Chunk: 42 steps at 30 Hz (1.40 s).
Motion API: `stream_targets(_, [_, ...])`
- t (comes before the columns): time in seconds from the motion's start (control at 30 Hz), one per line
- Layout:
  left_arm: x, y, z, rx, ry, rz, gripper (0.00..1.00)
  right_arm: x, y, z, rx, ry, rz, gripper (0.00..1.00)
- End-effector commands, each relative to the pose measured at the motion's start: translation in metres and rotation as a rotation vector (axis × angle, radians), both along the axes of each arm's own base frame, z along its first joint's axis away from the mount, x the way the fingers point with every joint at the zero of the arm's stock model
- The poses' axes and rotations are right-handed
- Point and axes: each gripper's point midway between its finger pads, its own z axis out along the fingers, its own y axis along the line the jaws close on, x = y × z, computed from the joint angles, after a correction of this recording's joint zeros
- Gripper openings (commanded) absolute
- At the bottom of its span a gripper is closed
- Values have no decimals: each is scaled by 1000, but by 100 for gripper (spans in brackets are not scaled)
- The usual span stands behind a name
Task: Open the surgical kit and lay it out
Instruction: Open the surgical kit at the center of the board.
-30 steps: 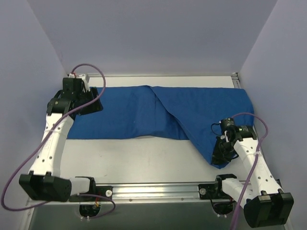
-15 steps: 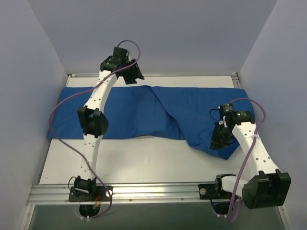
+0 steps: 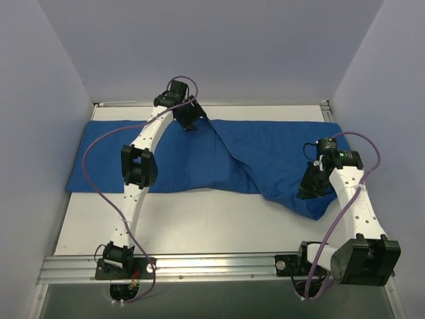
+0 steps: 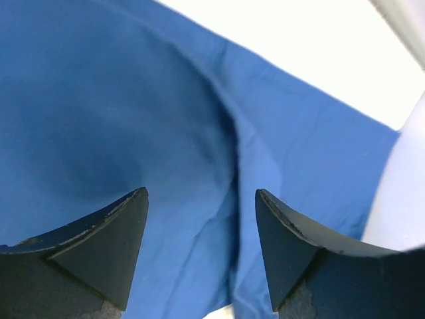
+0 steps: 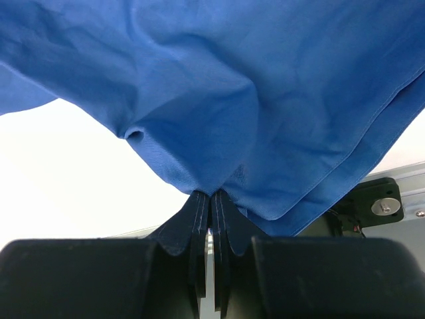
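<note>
The cloth wrap (image 3: 226,163) lay spread on the table (image 3: 199,222), its long axis running left to right, with a diagonal fold across its middle. The left arm reached far out, the left gripper (image 4: 201,199) spread wide above that fold. The right arm stood bent, the right gripper (image 5: 211,196) pinching the wrap's near right corner, with cloth bunched just ahead of it.

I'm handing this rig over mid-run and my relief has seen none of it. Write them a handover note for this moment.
Left gripper: open, empty, over a fold ridge near the far edge of the blue cloth wrap.
Right gripper: shut on a pinch of the wrap's near right corner.
Done: wrap spread wide across the table, left part flat.
Left: right part is folded over and bunched; flatten it. No tray or instruments in view.
</note>
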Motion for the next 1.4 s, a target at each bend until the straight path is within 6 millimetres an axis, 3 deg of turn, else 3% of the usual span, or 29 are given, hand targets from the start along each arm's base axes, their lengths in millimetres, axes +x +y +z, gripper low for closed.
stream_targets(0.0, [26,-17,29,-100,-105,56,73,-5,1,3,11,3,-1,0])
stream_targets(0.13, [43,-30,31,-180,-140,114,72,-6,-1,4,8,-1,-16,0])
stream_targets(0.17, [45,-30,22,-181,-129,124,72,-6,-1,4,7,-4,-19,0])
stream_targets(0.53, [46,-46,-5,-223,-75,147,62,-11,-4,10,-12,-29,-67,0])
stream_targets(0.63, [47,-48,-7,-225,-78,146,51,-14,-5,11,-17,-33,-75,0])
stream_targets(0.77, [48,-40,2,-203,-110,120,22,-4,-8,18,-28,-62,-70,0])
stream_targets(0.8, [48,-38,6,-198,-121,110,10,0,-9,17,-31,-58,-60,0])
stream_targets(0.9, [44,-27,22,-148,-165,43,2,19,-11,23,-38,-100,-41,0])
stream_targets(0.93, [37,-21,20,-92,-172,-5,2,25,-11,21,-37,-95,-29,0])
stream_targets(0.97, [33,-16,37,-61,-208,-35,2,33,-13,23,-40,-116,-27,0])
stream_targets(1.03, [21,-2,44,56,-238,-115,2,50,-14,28,-42,-132,-13,0])
stream_targets(1.1, [5,7,64,116,-265,-177,2,65,-19,34,-66,-157,7,0])
stream_targets(1.13, [-7,15,61,181,-257,-240,2,79,-23,39,-81,-175,12,0])
stream_targets(1.17, [-18,19,80,209,-284,-275,2,86,-27,42,-103,-181,24,0])
stream_targets(1.23, [-48,29,71,308,-238,-388,2,106,-36,48,-128,-187,21,0])
stream_targets(1.27, [-60,38,90,349,-255,-385,2,110,-38,48,-138,-180,23,0])
stream_targets(1.3, [-77,46,75,365,-185,-397,2,114,-44,48,-162,-172,14,0])
stream_targets(1.33, [-90,48,76,361,-159,-404,2,121,-46,48,-169,-165,5,0])
stream_targets(1.37, [-105,53,96,376,-177,-403,2,124,-47,46,-171,-163,2,0])
